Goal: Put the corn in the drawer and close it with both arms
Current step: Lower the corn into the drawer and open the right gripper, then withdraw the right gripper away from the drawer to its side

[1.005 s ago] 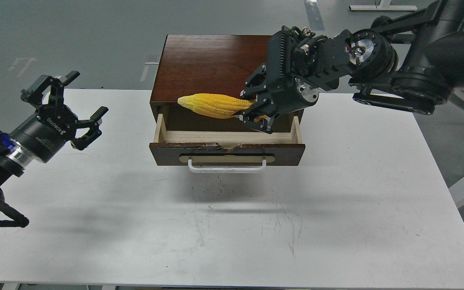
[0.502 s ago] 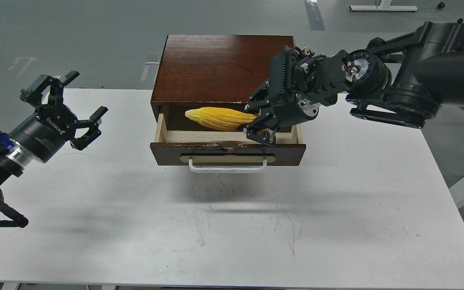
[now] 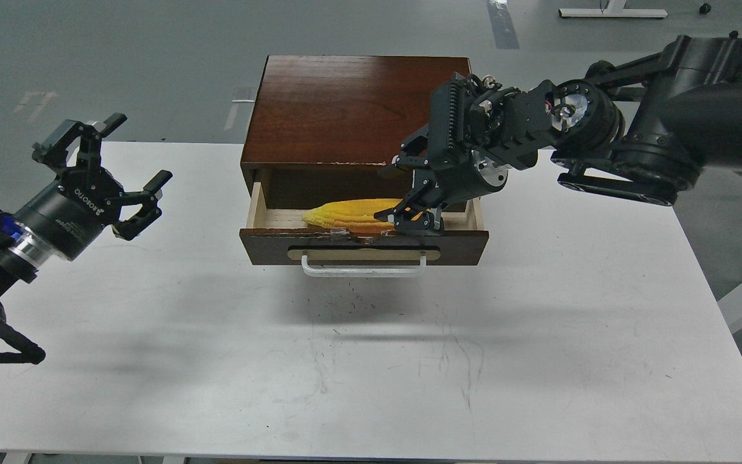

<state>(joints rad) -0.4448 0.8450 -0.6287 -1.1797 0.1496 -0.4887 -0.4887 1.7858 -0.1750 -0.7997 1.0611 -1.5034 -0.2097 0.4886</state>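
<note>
Head view: yellow ribbed corn cob point(image 3: 351, 215) lies in open dark-brown wooden drawer point(image 3: 363, 245), 12 o'clock on tabletop point(image 3: 371, 361). Right hand point(image 3: 409, 193) spread, released. Left hand point(image 3: 110, 174) open, empty. Cob looks light, stiff; grip was at one end.

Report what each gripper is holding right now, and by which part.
Nothing is held. The right gripper is open above the thick end of the corn, which lies in the drawer. The left gripper is open and empty.
</note>
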